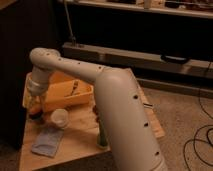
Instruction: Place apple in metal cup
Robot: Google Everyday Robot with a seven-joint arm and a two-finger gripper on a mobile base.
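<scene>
Tool [35, 106] hangs at nine o'clock of the white cup [60, 118], directly over the metal cup [35, 115] on the counter [75, 142], apparently positioned for release; apple unseen, grip indeterminable.

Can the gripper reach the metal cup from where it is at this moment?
Probably yes. The gripper hangs at the table's left edge, right above the metal cup, and nothing seems to stand between them.
</scene>
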